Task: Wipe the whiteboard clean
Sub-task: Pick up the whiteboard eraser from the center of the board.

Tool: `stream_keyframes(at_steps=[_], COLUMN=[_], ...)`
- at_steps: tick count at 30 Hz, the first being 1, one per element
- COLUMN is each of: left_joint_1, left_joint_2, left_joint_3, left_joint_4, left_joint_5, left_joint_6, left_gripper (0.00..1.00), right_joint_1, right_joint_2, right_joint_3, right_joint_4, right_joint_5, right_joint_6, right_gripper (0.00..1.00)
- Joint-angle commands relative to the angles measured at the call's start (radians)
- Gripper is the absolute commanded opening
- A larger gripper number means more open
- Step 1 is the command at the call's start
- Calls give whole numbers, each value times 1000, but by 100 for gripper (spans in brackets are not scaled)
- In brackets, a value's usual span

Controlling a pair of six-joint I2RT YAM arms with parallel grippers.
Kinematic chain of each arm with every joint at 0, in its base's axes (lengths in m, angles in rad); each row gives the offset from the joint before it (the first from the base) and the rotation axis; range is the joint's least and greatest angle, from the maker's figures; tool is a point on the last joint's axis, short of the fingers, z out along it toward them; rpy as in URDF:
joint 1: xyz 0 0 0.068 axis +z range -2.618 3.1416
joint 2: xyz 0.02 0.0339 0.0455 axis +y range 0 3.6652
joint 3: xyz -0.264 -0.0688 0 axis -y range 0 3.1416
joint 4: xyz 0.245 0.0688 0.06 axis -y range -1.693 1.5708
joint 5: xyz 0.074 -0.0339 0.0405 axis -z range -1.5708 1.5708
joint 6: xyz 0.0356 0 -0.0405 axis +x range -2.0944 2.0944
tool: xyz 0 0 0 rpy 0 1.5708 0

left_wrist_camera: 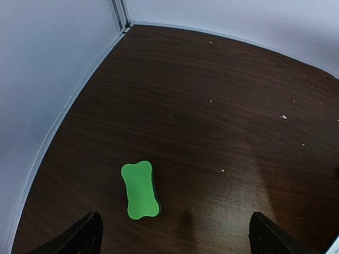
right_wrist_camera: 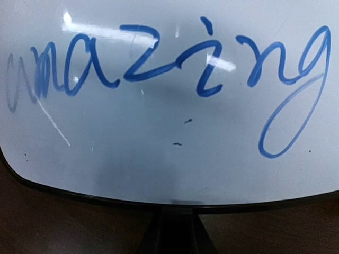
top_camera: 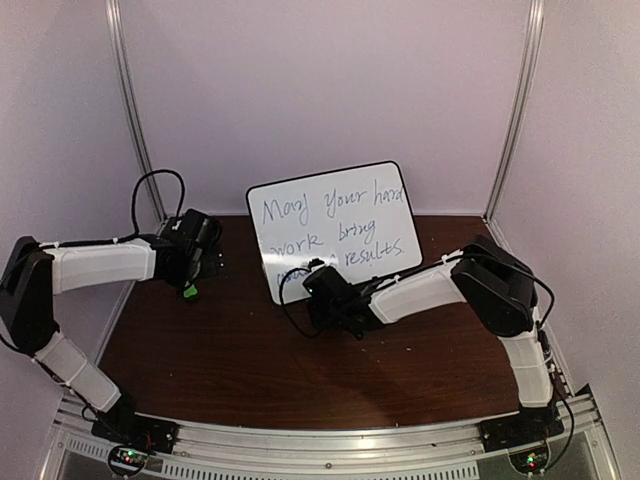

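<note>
Left hand point(left_wrist_camera: 177, 235) spread fully, holding nothing. The green eraser point(left_wrist_camera: 140, 190) lies on the desk point(left_wrist_camera: 212, 106) just ahead, nearer my left finger. Best to shift left, centre over its narrow waist, then close. Right hand point(right_wrist_camera: 172, 214) looks pinched on the lower frame of the whiteboard point(right_wrist_camera: 169, 159), directly before it; blue writing not yet wiped. No containers seen.
</note>
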Motion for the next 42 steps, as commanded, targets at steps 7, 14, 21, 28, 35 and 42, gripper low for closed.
stream_keyframes(at_steps=[7, 14, 21, 28, 35, 42], left_joint_1=[46, 76, 116, 158, 169, 169], left_joint_2=[141, 159, 172, 227, 296, 320], left_joint_3=[72, 61, 26, 23, 36, 37], left_joint_4=[-104, -99, -35, 5, 41, 58], left_joint_5=[23, 14, 43, 73, 107, 114], left_joint_6=[-171, -181, -176, -155, -129, -121], left_gripper=[97, 98, 98, 98, 94, 81], right_joint_1=[33, 34, 34, 37, 47, 54], right_joint_2=[-24, -59, -118, -208, -335, -419], right_joint_3=[-29, -31, -54, -97, -165, -177], right_joint_4=[-87, -117, -157, -213, -227, -237], right_joint_5=[-77, -71, -50, -38, 16, 59], right_joint_6=[-50, -58, -62, -68, -68, -81], right_gripper=[19, 44, 59, 69, 70, 83])
